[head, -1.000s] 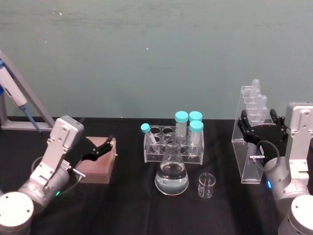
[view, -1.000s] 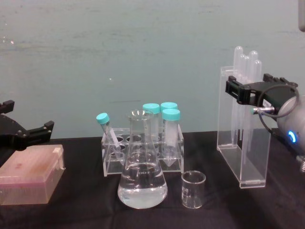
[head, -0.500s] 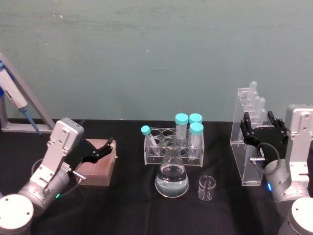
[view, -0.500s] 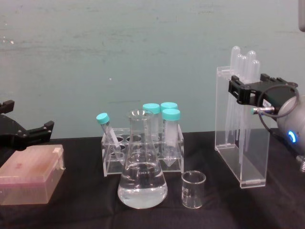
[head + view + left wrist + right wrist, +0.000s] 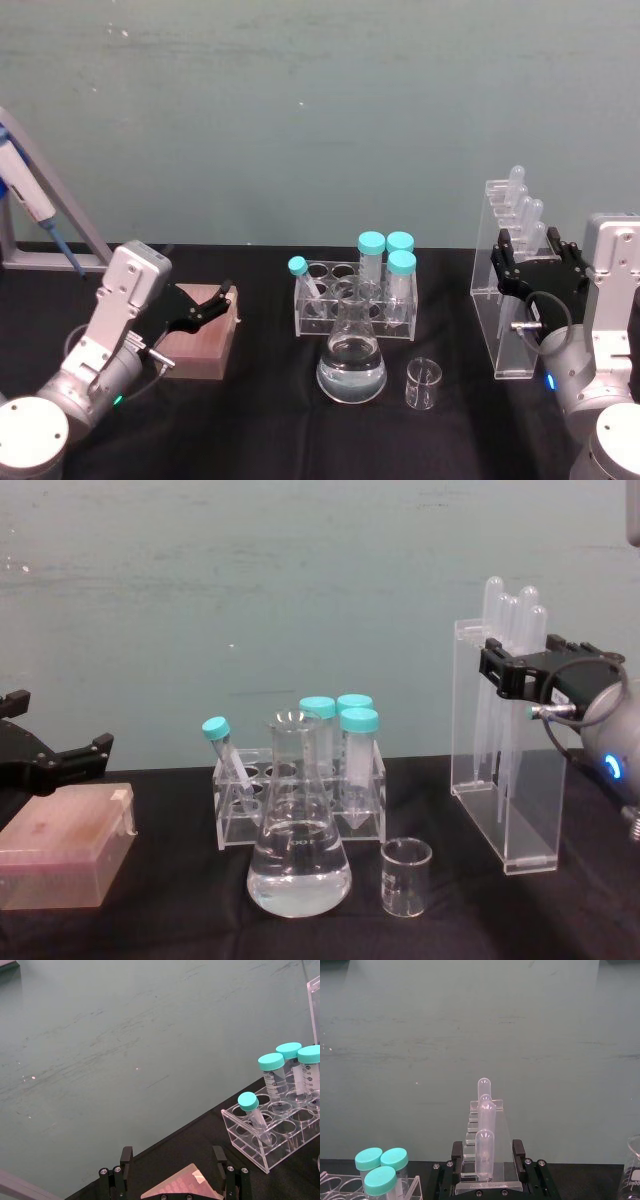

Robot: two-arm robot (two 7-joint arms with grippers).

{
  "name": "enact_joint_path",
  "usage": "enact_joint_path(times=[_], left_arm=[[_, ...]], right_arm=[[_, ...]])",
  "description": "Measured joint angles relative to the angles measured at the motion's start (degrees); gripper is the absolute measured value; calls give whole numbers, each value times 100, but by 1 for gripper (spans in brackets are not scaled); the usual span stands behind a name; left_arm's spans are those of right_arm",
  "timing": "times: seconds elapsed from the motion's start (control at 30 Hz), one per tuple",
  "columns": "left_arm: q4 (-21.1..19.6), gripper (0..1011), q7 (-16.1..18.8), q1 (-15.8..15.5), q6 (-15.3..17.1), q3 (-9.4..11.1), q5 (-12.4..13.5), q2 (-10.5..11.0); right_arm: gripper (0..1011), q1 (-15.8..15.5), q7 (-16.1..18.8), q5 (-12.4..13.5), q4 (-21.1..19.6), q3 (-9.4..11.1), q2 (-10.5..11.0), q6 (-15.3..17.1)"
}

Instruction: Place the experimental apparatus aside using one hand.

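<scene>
Your right gripper (image 5: pixel 537 260) clamps the pipette stand (image 5: pixel 497 322), down at the right edge of the bench (image 5: pixel 250 425); conical flask (image 5: pixel 351 366) and beaker (image 5: pixel 423 384) wait mid-bench, left gripper (image 5: pixel 205 305) parked open.

Upright pipette stand (image 5: pixel 505 300) right of beaker (image 5: pixel 423 383), flask (image 5: pixel 351 355).
</scene>
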Motion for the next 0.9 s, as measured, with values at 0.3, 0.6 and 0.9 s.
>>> enact_joint_path(times=[0.3,0.6,0.9], left_arm=[[0,1000,0,0,0,0,0,0],[0,1000,0,0,0,0,0,0],[0,1000,0,0,0,0,0,0]], right_arm=[[599,2,-1,8,-2,8,0,17],[599,2,-19,18,-6,29,-3,24],[599,0,-16,28,4,39,7,-6]])
